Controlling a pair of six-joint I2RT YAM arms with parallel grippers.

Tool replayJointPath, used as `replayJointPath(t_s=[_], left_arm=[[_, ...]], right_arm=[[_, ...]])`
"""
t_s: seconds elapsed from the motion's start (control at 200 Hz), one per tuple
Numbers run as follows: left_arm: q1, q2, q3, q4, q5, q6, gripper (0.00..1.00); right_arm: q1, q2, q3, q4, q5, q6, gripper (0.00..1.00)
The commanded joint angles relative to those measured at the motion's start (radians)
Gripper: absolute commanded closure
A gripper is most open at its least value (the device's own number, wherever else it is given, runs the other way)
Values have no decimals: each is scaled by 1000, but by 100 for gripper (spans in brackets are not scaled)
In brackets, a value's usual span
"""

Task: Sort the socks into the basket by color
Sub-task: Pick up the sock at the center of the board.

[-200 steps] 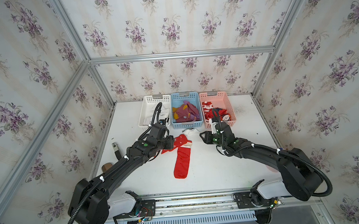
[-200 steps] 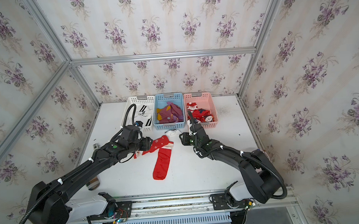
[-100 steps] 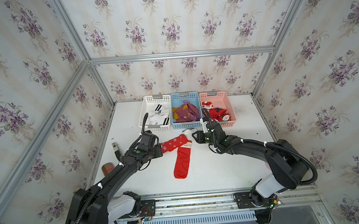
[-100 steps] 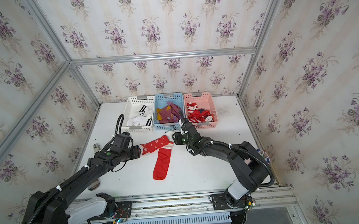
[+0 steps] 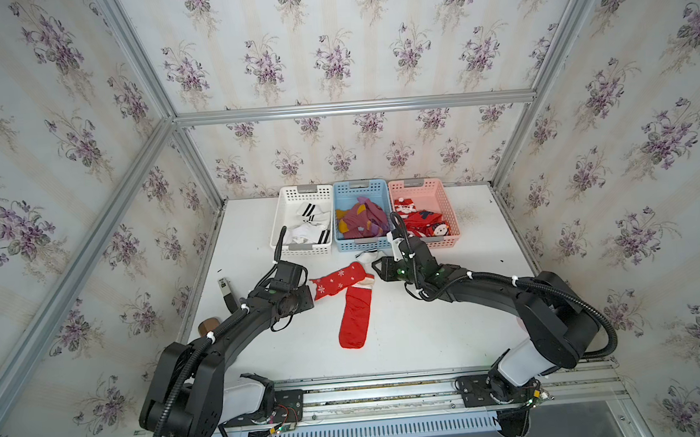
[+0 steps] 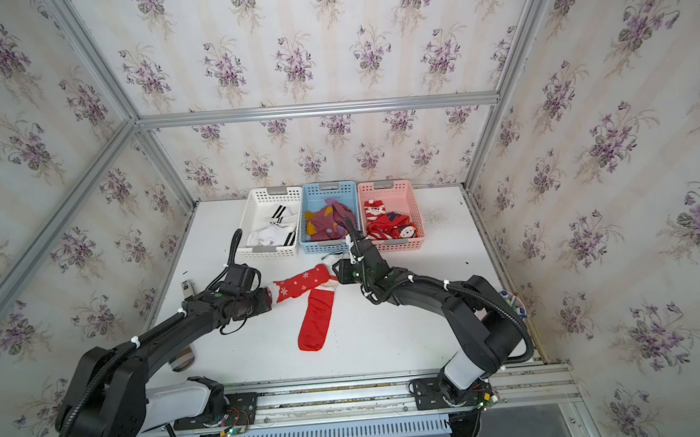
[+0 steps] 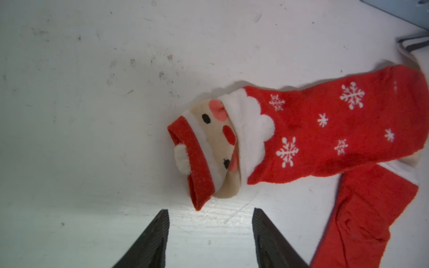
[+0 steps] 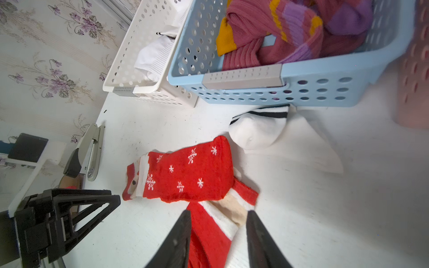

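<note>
Bench (image 5: 430, 327) holds a blue basket (image 5: 362, 246) beyond the Santa sock (image 5: 337, 280). Under that sock's plain end lies a red sock (image 5: 356, 315), with a white sock (image 8: 255, 132) just beside. Left fingers (image 7: 151, 241) gape empty just short of its face cuff; right fingers (image 8: 176, 243) are spread, well above the table, short of the red sock's banded end.

Cell w/ wallpaper (image 5: 330, 58) on 3 sides, at 9, 12 and 3 o'clock in both top views: pale cream stripes, purple flower sprigs. Alu frame (image 5: 354, 107) runs along the wall joints: horiz. bar at 12, slanted posts toward 10 and 2. White table (image 5: 450, 325) fills the cell's base, matte, w/ small dark scuffs (image 7: 132, 62) seen in the left wrist view. Metal rail (image 5: 371, 393) along table edge at 6, slotted grille (image 5: 374, 432) just below it. Light even, shadows soft.
</note>
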Motion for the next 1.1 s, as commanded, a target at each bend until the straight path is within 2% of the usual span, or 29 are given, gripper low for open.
replayJointPath(t_s=[0.0, 0.08, 0.36, 0.39, 0.694, 0.819, 0.929, 1.099], left_arm=[[6, 30, 3, 41, -15, -24, 43], [9, 52, 5, 51, -15, -28, 44], [12, 88, 2, 78, -25, -31, 44], [13, 90, 0, 83, -26, -31, 48], [17, 145, 11, 117, -8, -31, 55], [18, 154, 12, 132, -5, -32, 61], [19, 163, 21, 131, -4, -29, 75], [18, 154, 29, 118, -7, -18, 86]], right_arm=[[0, 3, 5, 24, -35, -7, 58], [12, 9, 9, 35, -73, -29, 59], [35, 30, 8, 41, -90, -35, 59], [38, 31, 7, 44, -95, -37, 59], [64, 45, 5, 63, -153, -48, 59], [75, 48, 3, 63, -152, -48, 59], [81, 54, 3, 63, -151, -46, 59], [82, 51, 0, 60, -145, -46, 60]])
